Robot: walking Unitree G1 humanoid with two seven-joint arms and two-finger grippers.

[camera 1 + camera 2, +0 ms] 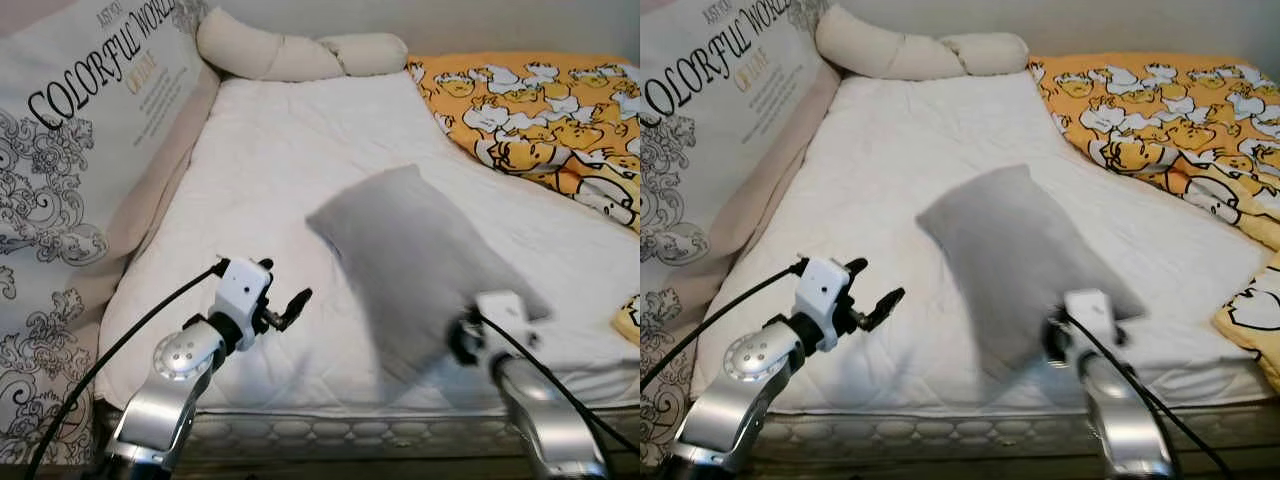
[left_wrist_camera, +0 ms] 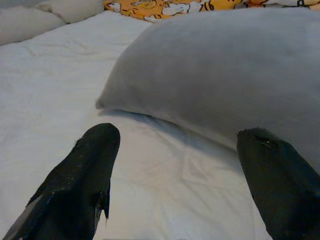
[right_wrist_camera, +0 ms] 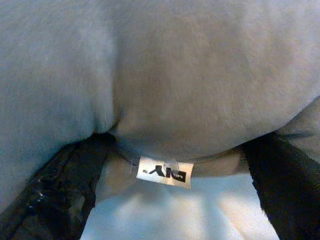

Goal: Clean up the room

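A grey pillow (image 1: 420,260) sits tilted over the near part of the white mattress (image 1: 280,150), blurred, its near end behind my right wrist. In the right wrist view my right gripper (image 3: 172,150) stands open, its fingers (image 3: 55,180) spread to either side of the pillow's seam and white tag (image 3: 165,172); the fingertips are hidden under the fabric. My left gripper (image 1: 287,285) hovers open well above the mattress, a short way left of the pillow, with nothing between its fingers (image 2: 85,170).
An orange duck-print blanket (image 1: 540,110) covers the bed's far right, with another yellow piece (image 1: 630,320) at the right edge. A cream bolster (image 1: 290,55) lies along the head end. A large printed cushion (image 1: 70,130) leans along the left side.
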